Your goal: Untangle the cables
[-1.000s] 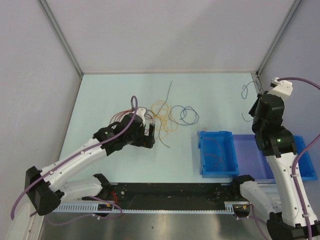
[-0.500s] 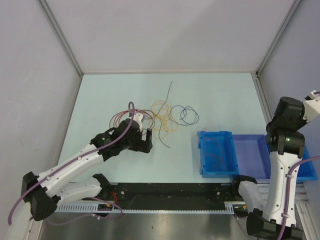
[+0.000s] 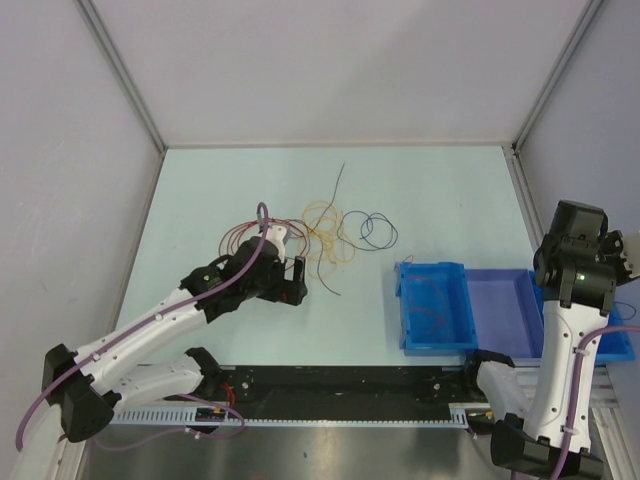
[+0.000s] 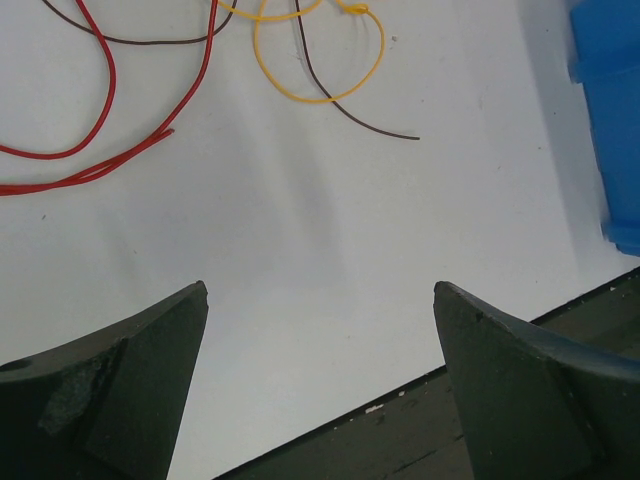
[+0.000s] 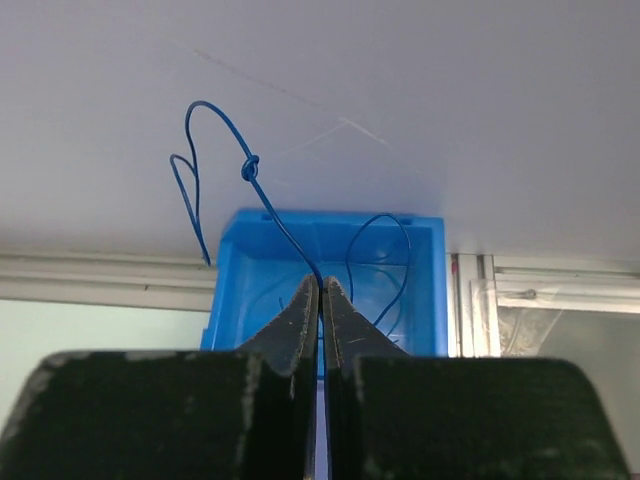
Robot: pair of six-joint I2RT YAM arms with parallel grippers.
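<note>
The cables lie mid-table: red loops (image 3: 238,236), an orange-yellow bunch (image 3: 325,240), blue and purple loops (image 3: 377,230) and a thin dark wire (image 3: 339,181). My left gripper (image 3: 290,282) hovers just near of the red loops, open and empty (image 4: 320,290). In its wrist view red wire (image 4: 108,90), yellow wire (image 4: 340,95) and a dark brown wire (image 4: 345,110) lie ahead of the fingers. My right gripper (image 5: 321,284) is shut on a thin blue wire (image 5: 249,168) with a knot, held above a blue bin (image 5: 300,245).
A blue bin (image 3: 410,310) holding a few thin wires stands at the right front, with a paler blue bin (image 3: 505,290) beside it. The right arm (image 3: 575,265) rises over the bins at the table's right edge. A black rail (image 4: 420,430) runs along the near edge.
The right arm has swung from the back right of the table out to the right edge over the bins, carrying the blue wire. The left gripper has drawn back slightly toward the near side.
</note>
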